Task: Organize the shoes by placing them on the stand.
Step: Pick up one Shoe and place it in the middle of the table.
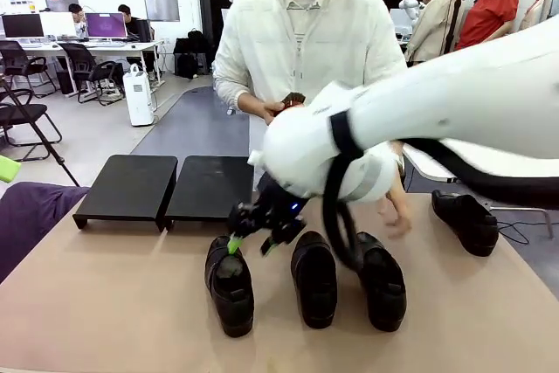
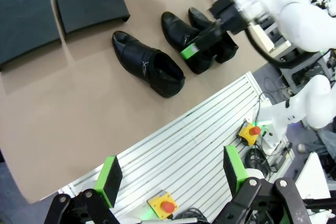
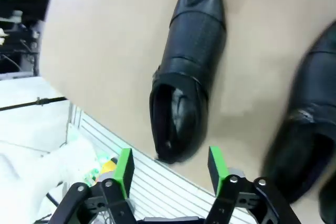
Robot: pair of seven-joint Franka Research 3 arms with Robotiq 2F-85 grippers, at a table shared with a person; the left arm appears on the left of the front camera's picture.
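If the pinch lands off-centre on the glossy leather, the leftmost shoe [image 1: 231,290] could twist or slip free before reaching the stand [image 1: 129,185], which stands bare at the far left of the bench [image 1: 113,312]. The right hand [image 1: 253,246] reaches across and tilts down over that shoe, fingers spread and grasping nothing, while the left hand [image 2: 172,172] hovers released above the bench's near edge

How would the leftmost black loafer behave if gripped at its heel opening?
The leftmost loafer looks glossy, so a grip may slip. Its opening holds its shape, so it is probably fairly stiff. Resting flat on its sole, it would likely slide rather than tip if pushed.
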